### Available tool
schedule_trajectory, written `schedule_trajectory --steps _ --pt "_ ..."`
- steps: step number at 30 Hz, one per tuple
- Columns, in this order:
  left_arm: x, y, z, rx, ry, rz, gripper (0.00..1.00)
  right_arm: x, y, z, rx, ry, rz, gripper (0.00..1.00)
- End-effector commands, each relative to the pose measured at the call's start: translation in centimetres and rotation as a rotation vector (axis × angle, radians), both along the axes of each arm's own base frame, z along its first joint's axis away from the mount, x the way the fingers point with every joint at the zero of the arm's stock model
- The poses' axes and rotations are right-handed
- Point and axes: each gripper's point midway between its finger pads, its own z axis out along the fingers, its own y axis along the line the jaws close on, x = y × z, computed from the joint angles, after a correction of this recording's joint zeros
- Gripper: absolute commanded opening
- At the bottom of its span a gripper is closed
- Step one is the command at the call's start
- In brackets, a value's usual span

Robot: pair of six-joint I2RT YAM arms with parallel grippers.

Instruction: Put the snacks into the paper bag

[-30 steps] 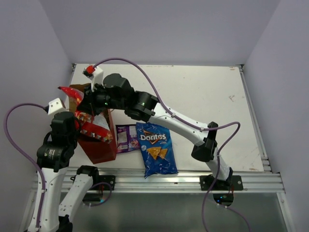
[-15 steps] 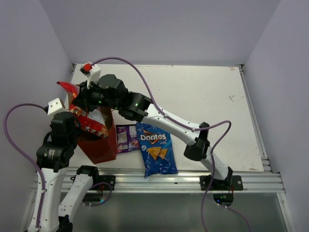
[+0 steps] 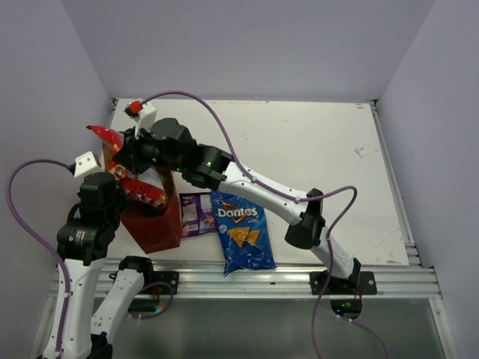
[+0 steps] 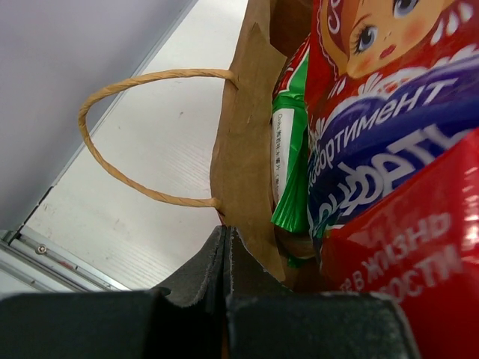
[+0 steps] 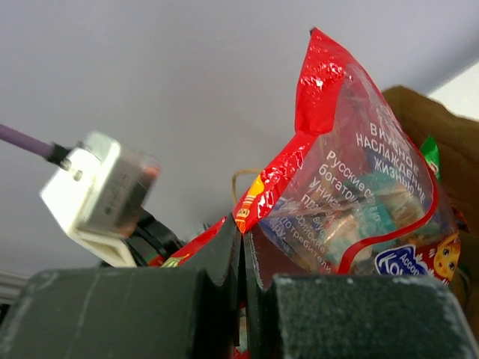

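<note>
Reddish-brown paper bag (image 3: 153,228) stands at the near-left corner of the worktop (image 3: 314,142). The left hand (image 4: 226,241) is pinched fully closed on the bag's tan rim wall, just beside a string handle (image 4: 81,120). The right hand (image 5: 241,233) is clamped on an edge of the red snack-mix bag (image 5: 359,187), which sits partly in the bag mouth with its top protruding. The green-white chip bag (image 4: 290,172) lies inside, between wall and red bag. The Doritos bag (image 3: 241,228) and purple packet (image 3: 194,213) lie flat just beside the paper bag.

In paper bag (image 3: 155,224): snack-mix bag (image 3: 139,191); rightward: small packet (image 3: 196,214), Doritos bag (image 3: 241,229).
</note>
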Motion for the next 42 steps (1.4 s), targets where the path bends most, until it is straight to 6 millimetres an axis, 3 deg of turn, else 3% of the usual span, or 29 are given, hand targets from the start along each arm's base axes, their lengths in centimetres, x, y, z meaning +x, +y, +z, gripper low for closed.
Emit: schedule_trajectory --steps 1,2,3,4,5,7,8,10,11,13,14,16,18,19,20,22,24,26,27,28,29,30,31,33,34,36,37,39,42 --pt "0.7 -0.8 0.4 -0.018 -0.020 -0.045 0.00 -1.5 -1.4 3.8 0.083 -0.048 0.009 0.00" --pt "0.7 -0.8 0.4 -0.017 -0.020 -0.044 0.00 -1.6 -1.7 3.0 0.057 -0.050 0.010 0.00" --pt "0.6 -0.8 0.4 -0.016 -0.022 -0.044 0.00 -2.3 -3.0 4.5 0.070 -0.062 0.010 0.00" --pt "0.6 -0.8 0.4 -0.016 -0.024 -0.041 0.00 -2.6 -3.4 3.8 0.048 -0.061 0.010 0.00" --pt "0.6 -0.8 0.4 -0.016 -0.024 -0.041 0.00 -2.9 -3.6 1.4 -0.011 -0.053 0.007 0.00" --pt "0.7 -0.8 0.4 -0.017 -0.024 -0.042 0.00 -3.3 -5.3 1.3 -0.044 -0.049 -0.010 0.00" --pt "0.8 -0.8 0.5 -0.019 -0.028 -0.043 0.00 -3.5 -5.7 -0.5 -0.088 -0.029 -0.015 0.00" --pt "1.0 -0.9 0.8 -0.022 -0.036 -0.047 0.00 -3.9 -7.0 -0.9 -0.115 -0.028 -0.021 0.00" --pt "1.1 -1.0 0.9 -0.022 -0.039 -0.049 0.00 -4.1 -7.3 -2.3 -0.152 -0.035 -0.024 0.00" --pt "1.4 -1.0 1.5 -0.020 -0.052 -0.053 0.00 -4.0 -8.0 -2.4 -0.175 -0.050 -0.049 0.00" --pt "1.4 -1.0 1.5 -0.020 -0.051 -0.055 0.00 -3.8 -8.1 -2.2 -0.185 -0.072 -0.053 0.15" --pt "1.7 -1.1 1.6 -0.019 -0.051 -0.061 0.00 -3.5 -8.3 -0.8 -0.195 -0.121 -0.057 0.44" --pt "1.8 -1.2 1.2 -0.019 -0.043 -0.062 0.00 -3.3 -8.5 0.8 -0.195 -0.153 -0.060 0.60" --pt "1.9 -1.2 1.1 -0.021 -0.040 -0.065 0.00 -3.6 -9.0 3.5 -0.176 -0.195 -0.048 0.67" --pt "1.9 -1.3 0.9 -0.023 -0.037 -0.067 0.00 -3.5 -8.9 4.2 -0.178 -0.211 -0.044 0.76" --pt "1.9 -1.3 0.6 -0.024 -0.032 -0.068 0.00 -3.8 -10.6 8.9 -0.116 -0.268 -0.057 0.80" --pt "2.1 -1.4 0.4 -0.024 -0.028 -0.069 0.00 -3.6 -12.8 12.3 -0.071 -0.310 -0.114 0.87" --pt "2.2 -1.4 0.3 -0.024 -0.022 -0.069 0.00 -2.6 -15.4 13.2 -0.088 -0.335 -0.209 0.93" --pt "2.3 -1.4 0.2 -0.024 -0.020 -0.069 0.00 -2.8 -17.9 14.7 -0.075 -0.347 -0.248 0.93" --pt "2.3 -1.4 0.1 -0.024 -0.017 -0.069 0.00 -2.1 -18.3 11.4 -0.171 -0.334 -0.273 0.94" --pt "2.3 -1.4 -0.1 -0.024 -0.011 -0.070 0.00 -2.1 -19.2 10.0 -0.216 -0.330 -0.285 0.95" --pt "2.4 -1.4 -0.3 -0.025 -0.008 -0.069 0.00 -1.9 -21.6 10.0 -0.230 -0.325 -0.335 0.96" --pt "2.4 -1.4 -0.4 -0.024 -0.003 -0.071 0.00 -1.9 -21.6 4.5 -0.352 -0.283 -0.325 0.96" --pt "2.6 -1.6 -0.7 -0.026 0.005 -0.077 0.00 -2.2 -23.2 0.3 -0.433 -0.234 -0.341 0.97" --pt "2.6 -1.6 -0.7 -0.024 0.006 -0.079 0.00 -2.7 -24.5 -3.9 -0.505 -0.183 -0.341 0.98" --pt "2.7 -1.5 -0.8 -0.021 0.015 -0.080 0.00 -3.2 -26.0 -7.5 -0.565 -0.132 -0.355 0.98" --pt "2.7 -1.5 -0.8 -0.017 0.019 -0.079 0.00 -3.8 -27.1 -10.8 -0.620 -0.088 -0.356 0.98" --pt "2.6 -1.4 -0.8 -0.013 0.028 -0.076 0.00 -4.5 -28.1 -14.9 -0.688 -0.044 -0.343 0.98" --pt "2.6 -1.3 -0.6 -0.008 0.030 -0.071 0.00 -5.3 -28.3 -17.4 -0.704 -0.002 -0.316 0.97"
